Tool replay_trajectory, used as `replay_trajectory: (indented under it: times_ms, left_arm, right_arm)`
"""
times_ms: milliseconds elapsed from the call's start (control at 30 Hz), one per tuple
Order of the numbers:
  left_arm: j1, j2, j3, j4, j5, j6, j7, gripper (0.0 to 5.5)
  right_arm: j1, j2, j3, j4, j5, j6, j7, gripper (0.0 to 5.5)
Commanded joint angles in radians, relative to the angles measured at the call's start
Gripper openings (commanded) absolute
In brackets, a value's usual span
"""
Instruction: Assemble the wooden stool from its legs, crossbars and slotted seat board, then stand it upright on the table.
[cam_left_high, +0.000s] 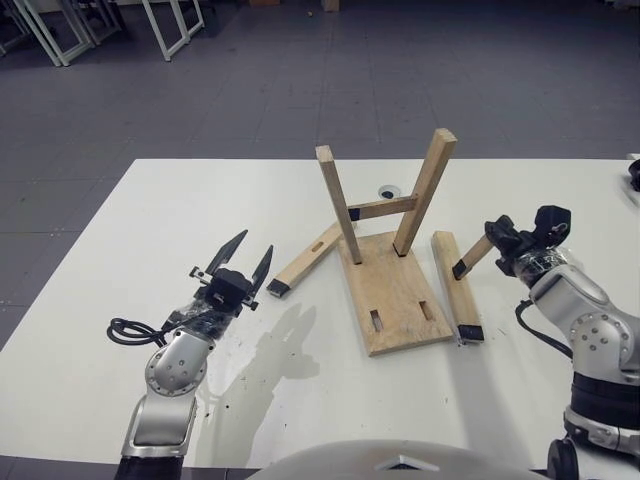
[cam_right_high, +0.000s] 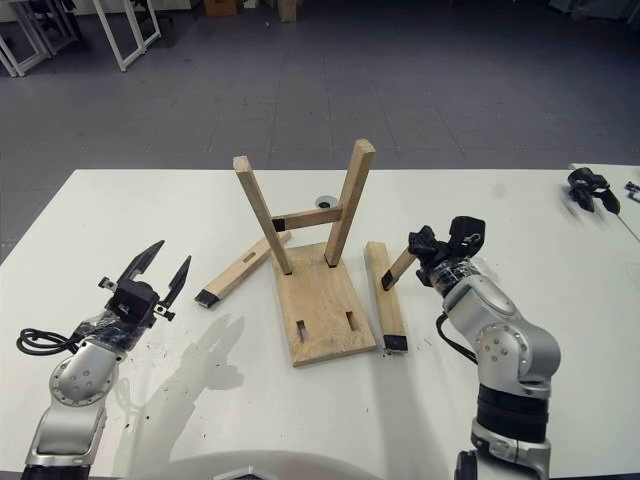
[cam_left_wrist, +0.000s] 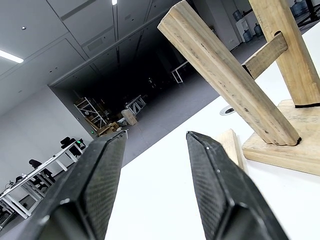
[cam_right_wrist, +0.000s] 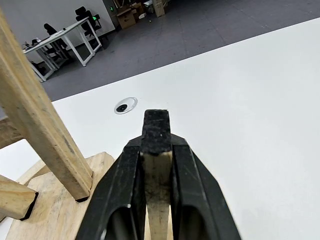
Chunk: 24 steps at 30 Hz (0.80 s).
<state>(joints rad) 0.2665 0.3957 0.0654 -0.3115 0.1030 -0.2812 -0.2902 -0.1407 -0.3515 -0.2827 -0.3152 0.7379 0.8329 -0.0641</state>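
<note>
The slotted seat board (cam_left_high: 400, 300) lies flat at the table's middle. Two legs (cam_left_high: 338, 203) stand in its far slots, joined by a crossbar (cam_left_high: 385, 208). One loose leg (cam_left_high: 305, 261) lies left of the board and another (cam_left_high: 458, 287) lies along its right edge. My right gripper (cam_left_high: 495, 243) is shut on a short black-tipped crossbar (cam_left_high: 470, 259), its lower end set in the right loose leg. My left gripper (cam_left_high: 250, 254) stands open above the table, a little left of the left loose leg, holding nothing; its fingers (cam_left_wrist: 215, 185) show wide apart in the left wrist view.
A black cable (cam_left_high: 130, 331) lies by my left arm near the table's left edge. A round grommet hole (cam_left_high: 388, 190) sits behind the stool. A dark object (cam_right_high: 588, 188) rests at the far right edge of the table. Bare table lies in front of the board.
</note>
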Motion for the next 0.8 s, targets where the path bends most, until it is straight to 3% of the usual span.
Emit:
replay_trajectory:
  times_ms: [33, 267, 533, 800]
  left_arm:
    - [-0.007, -0.003, 0.000, 0.011, 0.004, 0.008, 0.004, 2.19]
    - [-0.027, -0.012, -0.003, 0.025, 0.011, 0.006, 0.015, 2.19]
    - [-0.030, -0.023, -0.004, 0.031, 0.012, 0.001, 0.033, 2.19]
    - [-0.023, -0.021, -0.001, 0.021, 0.005, 0.013, 0.030, 2.19]
  right_arm:
    - [0.061, 0.022, 0.023, -0.013, -0.076, 0.026, -0.051, 0.41]
    - [0.093, -0.030, 0.141, 0.120, -0.299, -0.173, 0.053, 0.41]
    - [0.085, 0.029, 0.069, 0.327, -0.333, -0.444, 0.164, 0.41]
    - [-0.013, -0.014, 0.060, 0.220, -0.321, -0.355, 0.176, 0.41]
